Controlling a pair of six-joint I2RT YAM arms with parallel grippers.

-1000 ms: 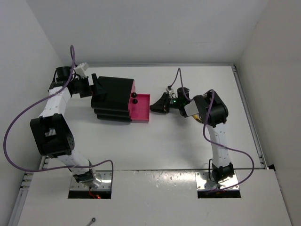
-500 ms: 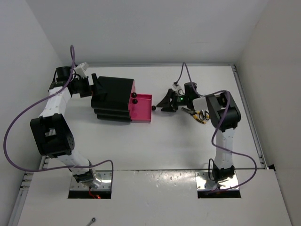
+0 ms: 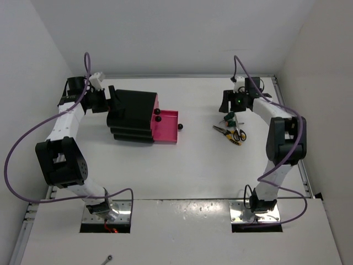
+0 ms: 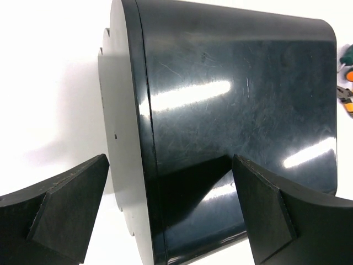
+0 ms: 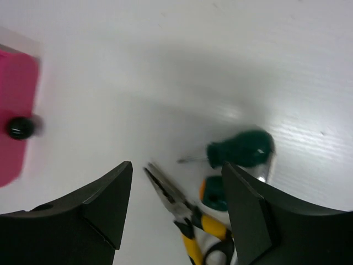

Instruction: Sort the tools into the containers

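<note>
Right end effector (image 5: 176, 170) is hanging partly open, nothing in it. Screwdriver (image 5: 242, 149) and pliers (image 5: 186, 214) lie on the surface (image 3: 209, 160) just beyond its jaws.

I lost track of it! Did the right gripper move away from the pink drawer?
Yes. The right gripper left the open pink drawer and swung rightward and back, ending just beyond the tools.

One black cabinet (image 3: 132, 116), one pink drawer (image 3: 165, 128) open, three knobs (image 3: 158, 118). Right of the cabinet: two green-handled screwdrivers (image 5: 241, 149), one pliers (image 5: 179, 204), one scissors (image 3: 242, 134).
</note>
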